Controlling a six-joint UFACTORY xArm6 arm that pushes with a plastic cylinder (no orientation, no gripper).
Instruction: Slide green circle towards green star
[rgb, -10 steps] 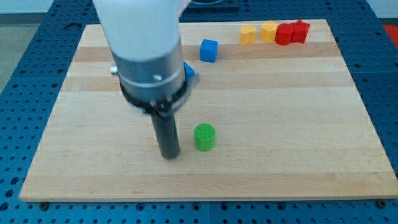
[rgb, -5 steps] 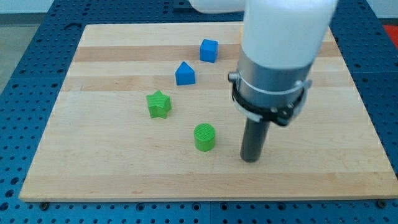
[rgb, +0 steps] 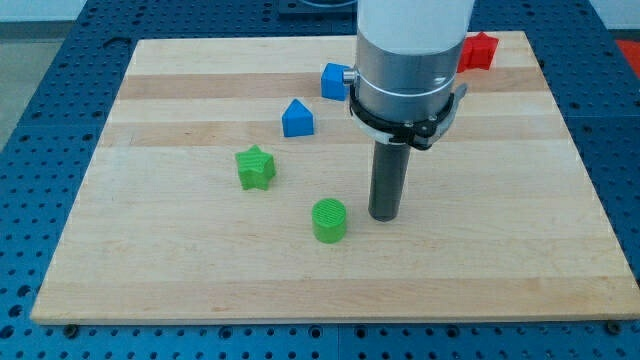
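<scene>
The green circle (rgb: 329, 220), a short cylinder, stands on the wooden board (rgb: 150, 260) a little below the middle. The green star (rgb: 255, 167) lies up and to the view's left of it, apart from it. My tip (rgb: 384, 216) rests on the board just to the view's right of the green circle, with a small gap between them. The rod rises from the tip into the wide grey and white arm body, which hides part of the board's top right.
A blue house-shaped block (rgb: 297, 118) lies above the green star. A blue cube (rgb: 335, 80) sits at the arm's left edge, partly hidden. A red block (rgb: 481, 51) shows near the board's top right corner.
My tip swung from the left of the green circle to its right, then came back a little leftward and upward, closer to the circle. The blocks have not moved.
</scene>
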